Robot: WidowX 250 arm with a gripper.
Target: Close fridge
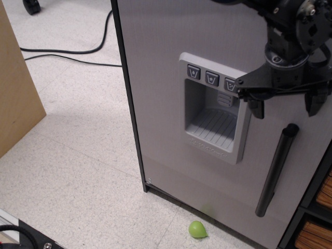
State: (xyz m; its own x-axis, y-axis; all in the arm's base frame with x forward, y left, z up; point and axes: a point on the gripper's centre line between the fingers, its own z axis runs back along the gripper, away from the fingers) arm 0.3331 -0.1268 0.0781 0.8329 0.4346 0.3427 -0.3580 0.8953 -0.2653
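Observation:
The fridge's flat light-grey door (161, 93) fills the middle of the view, with a black frame edge on its left. A moulded dispenser panel (215, 116) with three buttons sits at its centre. The black vertical bar handle (276, 170) stands at the lower right. My gripper (286, 106) is open and empty, in front of the door's right side just above the top of the handle, fingers pointing down. The fridge's interior is hidden behind the door.
A small green object (197, 229) lies on the speckled floor below the door. Black cables (67, 52) run across the floor at the upper left. A wooden panel (15, 98) stands at the left. Shelving with wooden drawers (319, 207) is at the right edge.

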